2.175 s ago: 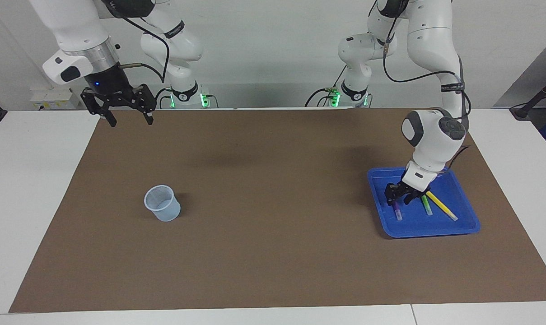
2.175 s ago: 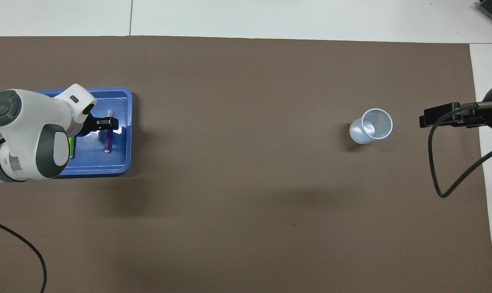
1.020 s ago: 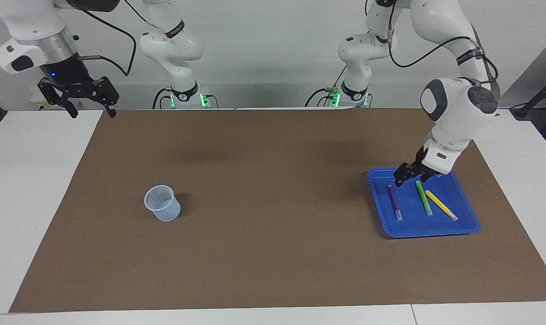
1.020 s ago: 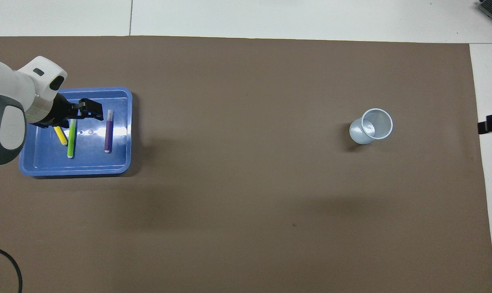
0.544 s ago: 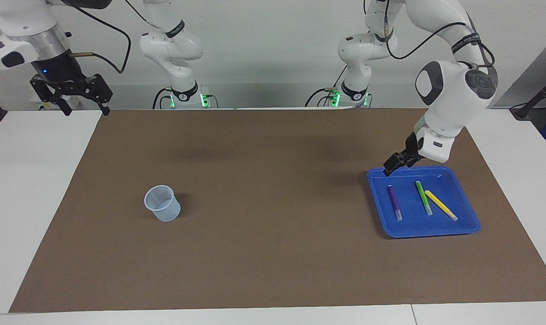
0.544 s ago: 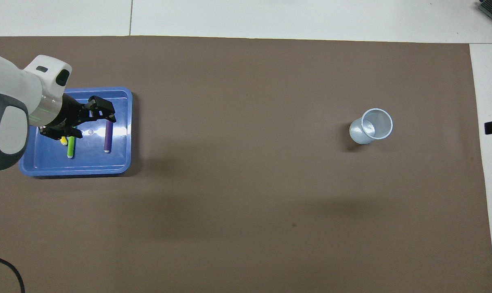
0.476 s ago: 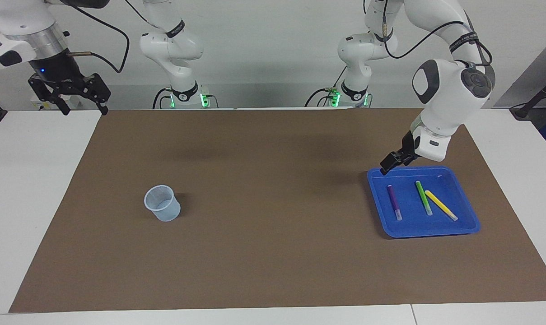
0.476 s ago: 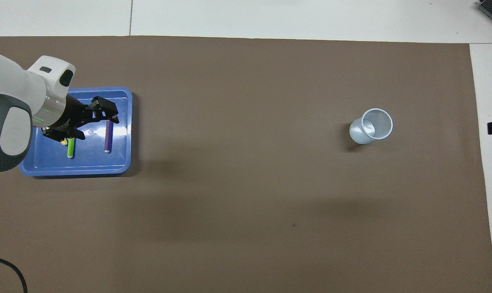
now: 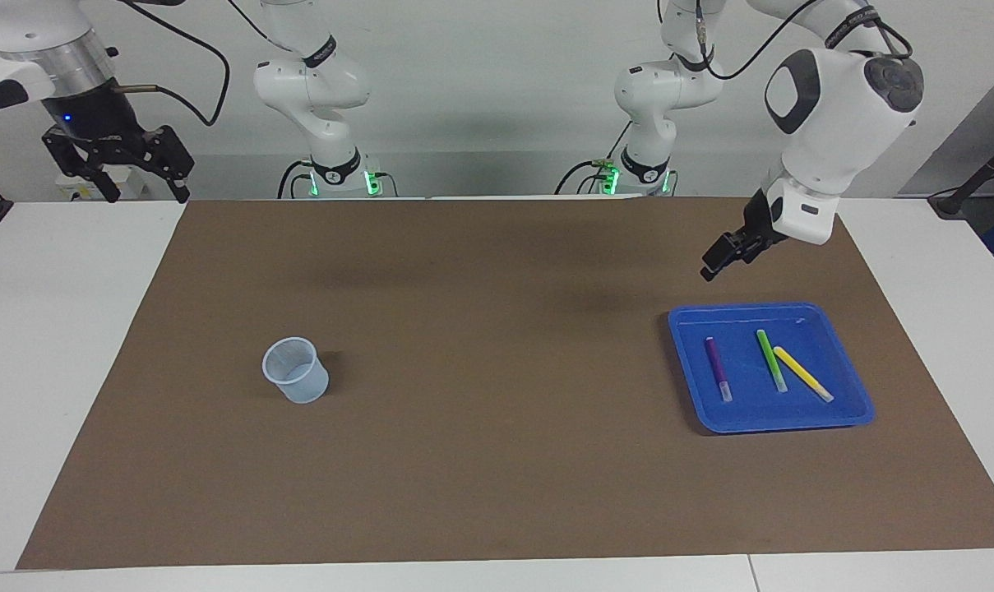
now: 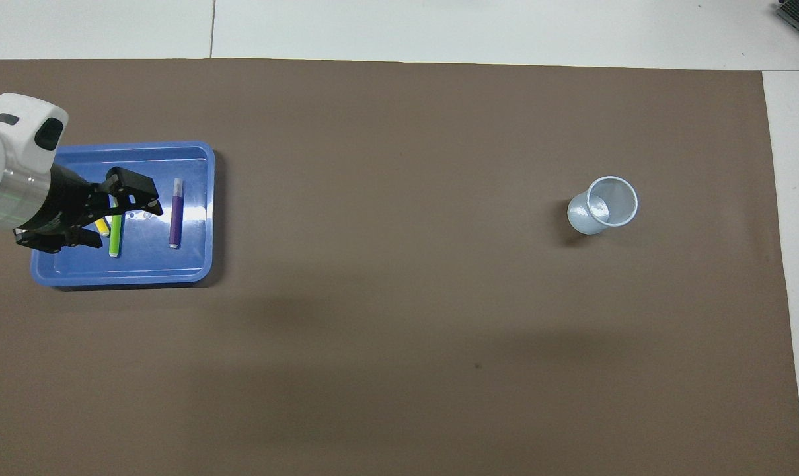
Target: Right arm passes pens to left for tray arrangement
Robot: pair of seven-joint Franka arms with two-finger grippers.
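- Three pens lie flat in the blue tray (image 9: 842, 415) at the left arm's end of the tabletop: purple pen (image 9: 718, 368), green pen (image 9: 770, 361), yellow pen (image 9: 802, 374), the last two touching at one end.
- They look light, stiff, smooth and apt to roll; a pinch across mid-barrel suits them.
- One clear cup (image 9: 296, 371) stands empty toward the right arm's end.
- Left gripper (image 9: 720, 257) hangs over the tray, fingers spread, empty.
- Right gripper (image 9: 139, 194) waits over the tabletop's corner, fingers spread, empty.

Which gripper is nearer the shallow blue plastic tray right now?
Left. The left gripper hangs in the air over the shallow blue plastic tray, holding nothing. The right gripper is raised at the table's other end.
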